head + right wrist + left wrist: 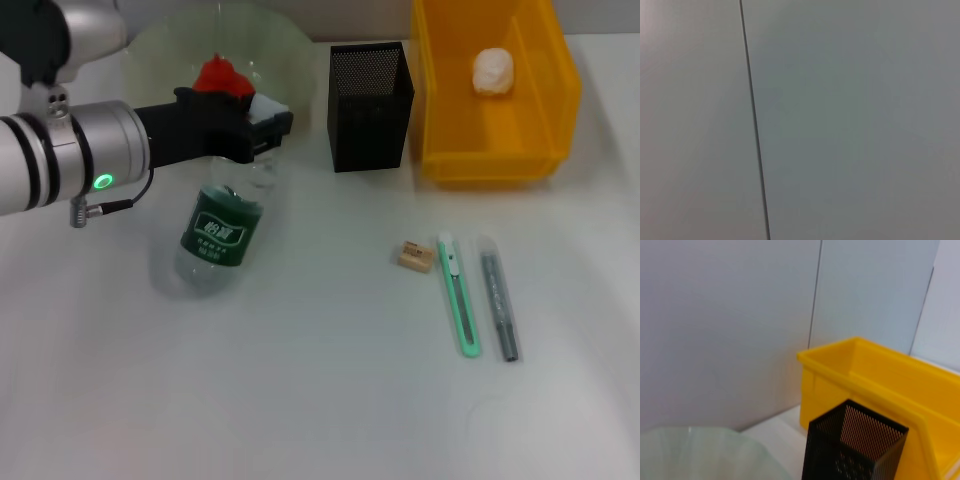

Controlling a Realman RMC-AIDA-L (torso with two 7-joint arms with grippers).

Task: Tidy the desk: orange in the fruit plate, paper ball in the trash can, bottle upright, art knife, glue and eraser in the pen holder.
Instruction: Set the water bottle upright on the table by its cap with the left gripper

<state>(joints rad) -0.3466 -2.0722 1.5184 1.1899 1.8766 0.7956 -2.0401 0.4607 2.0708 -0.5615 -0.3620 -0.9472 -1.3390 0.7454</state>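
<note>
My left gripper (262, 128) reaches in from the left and is shut on the neck of the bottle (218, 232), which leans with its base on the desk (300, 400). Behind the arm, the orange (222, 74) lies in the fruit plate (160, 45). Inside the yellow trash can (495, 160) is the paper ball (493, 71). The black mesh pen holder (370, 95) stands between plate and can. On the desk lie the eraser (415, 257), the art knife (458, 296) and the glue (498, 298) side by side. The right gripper is out of view.
The left wrist view shows the trash can (880, 375), the pen holder (855, 440) and the fruit plate's rim (700, 450) in front of a grey wall. The right wrist view shows only a wall.
</note>
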